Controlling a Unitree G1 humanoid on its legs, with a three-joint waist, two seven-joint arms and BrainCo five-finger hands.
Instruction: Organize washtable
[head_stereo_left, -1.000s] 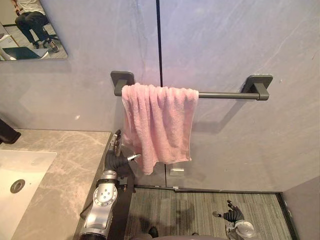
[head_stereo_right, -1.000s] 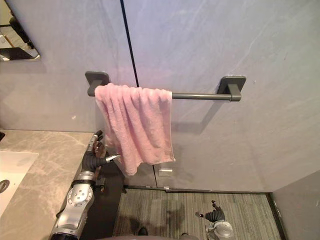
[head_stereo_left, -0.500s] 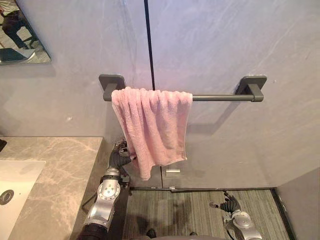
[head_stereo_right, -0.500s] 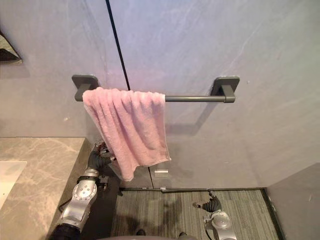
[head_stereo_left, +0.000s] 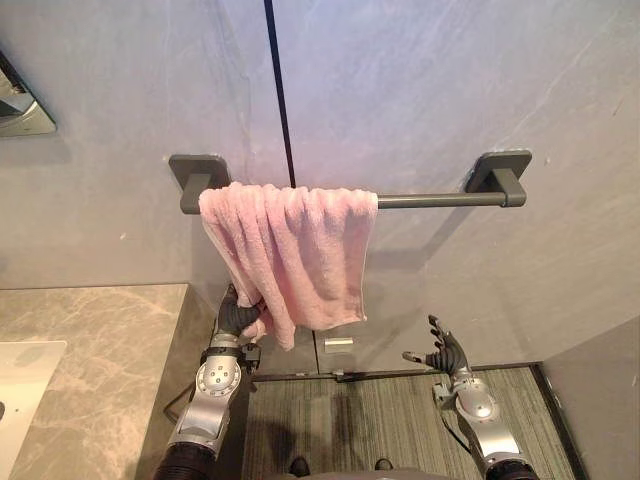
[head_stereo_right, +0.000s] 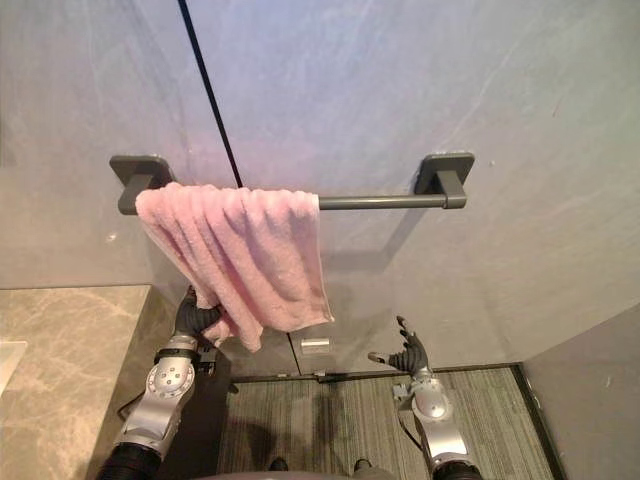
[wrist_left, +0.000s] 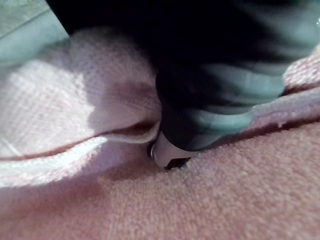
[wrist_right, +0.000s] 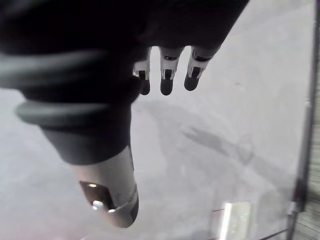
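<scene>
Left eye view: grey stone wall (head_stereo_left: 450, 80) takes most of the frame, split by one dark vertical seam left of centre. Striped grey floor (head_stereo_left: 380, 420) runs along the bottom centre and right. Marbled grey surface (head_stereo_left: 90, 340) sits at lower left, with the white corner of a sink (head_stereo_left: 20, 390) at its far left edge.

Dark towel rail (head_stereo_left: 430, 200) is mounted level across the middle of the wall, one bracket at each end. Pink towel (head_stereo_left: 295, 250) hangs over the left half of the rail, bunched in folds, touching the left bracket; the right half of the rail is bare. The towel's lower edge slants, and its lowest corner reaches down to the left of centre.

Left robot hand (head_stereo_left: 236, 318) comes up from the bottom left, beside the edge of the surface, and is clamped on the towel's left edge, above that lowest corner. Cloth is gathered around it. Left wrist view: one silver fingertip (wrist_left: 167, 152) is dug into the pink pile, with a fold of towel over it.

Right robot hand (head_stereo_left: 442, 355) is raised at lower right, below the bare part of the rail and well apart from the towel. Fingers are spread, the thumb stands out to the side, and it holds nothing. Right wrist view: straight fingers (wrist_right: 166, 80) point at the wall.

Small pale wall plate (head_stereo_left: 339, 343) sits just above the floor, below the towel. Mirror corner (head_stereo_left: 20, 105) shows at upper left.
</scene>
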